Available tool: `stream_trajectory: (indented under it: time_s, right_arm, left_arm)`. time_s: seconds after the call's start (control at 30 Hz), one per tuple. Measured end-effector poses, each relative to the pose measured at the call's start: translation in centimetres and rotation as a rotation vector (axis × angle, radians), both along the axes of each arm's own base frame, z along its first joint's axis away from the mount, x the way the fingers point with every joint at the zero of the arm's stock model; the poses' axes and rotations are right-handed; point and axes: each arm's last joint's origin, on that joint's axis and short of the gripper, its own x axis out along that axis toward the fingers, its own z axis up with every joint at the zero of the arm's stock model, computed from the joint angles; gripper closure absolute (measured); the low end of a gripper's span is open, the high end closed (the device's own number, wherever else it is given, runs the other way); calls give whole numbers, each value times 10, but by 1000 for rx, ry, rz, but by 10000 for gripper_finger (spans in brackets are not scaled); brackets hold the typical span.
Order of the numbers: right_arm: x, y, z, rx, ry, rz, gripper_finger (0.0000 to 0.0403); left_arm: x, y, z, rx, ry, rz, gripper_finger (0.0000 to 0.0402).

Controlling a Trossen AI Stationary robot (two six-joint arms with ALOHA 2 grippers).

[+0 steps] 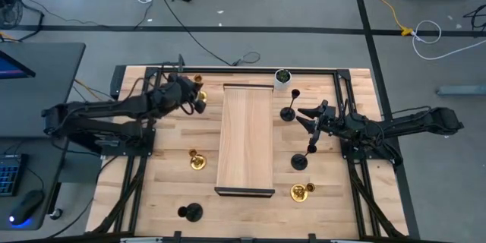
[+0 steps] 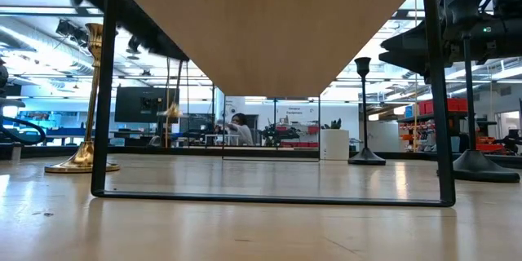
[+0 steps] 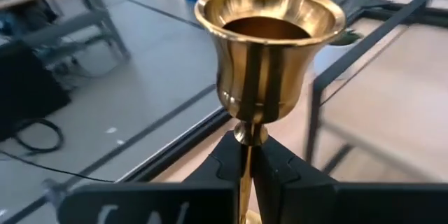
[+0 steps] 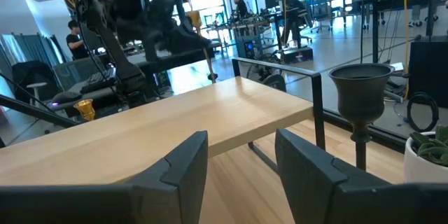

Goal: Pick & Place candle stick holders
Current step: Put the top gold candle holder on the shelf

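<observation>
Worktop (image 1: 250,211) first, since it's the biggest thing; butcher-block wood with a black frame round it; down the middle stands a raised wooden shelf (image 1: 247,137) on thin black legs. Left arm reaches in from the left; its claw (image 1: 194,99) sits near the far-left corner, clenched on the stem of a gold candle stick holder (image 3: 269,38), fingers (image 3: 225,164) pinching just under the cup. Right arm comes in from the right; its claw (image 1: 309,115) is part open and holding nothing, with a black holder (image 1: 288,112) just beside it and another black one (image 1: 300,161) nearer the front. Loose ones: a gold holder (image 1: 197,161) left of the shelf, another gold (image 1: 301,191) front right, a black one (image 1: 190,213) front left. Small white pot (image 1: 282,77) with green sits at the far edge.

Looks to me like the pick step on that gold one; next it probably wants carrying, kept upright, over to the shelf top without clipping the frame.
</observation>
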Motion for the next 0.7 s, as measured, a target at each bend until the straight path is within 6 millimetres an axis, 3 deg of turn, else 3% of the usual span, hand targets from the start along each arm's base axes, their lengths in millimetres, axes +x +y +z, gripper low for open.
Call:
stream_trajectory:
  time_s: [0.2, 0.37, 0.47, 0.7]
  right_arm:
    - [0, 0, 0, 0, 1, 0, 234]
    - [0, 0, 0, 0, 0, 0, 234]
    - [0, 0, 0, 0, 1, 0, 234]
    - [0, 0, 0, 0, 0, 0, 234]
  left_arm:
    - [7, -4, 58, -52, -83, -189, 388]
    - [9, -9, 94, -68, -194, -392, 388]
    - [14, -10, 100, -68, -211, -464, 388]
    - [43, -2, 82, -68, -165, -488, 388]
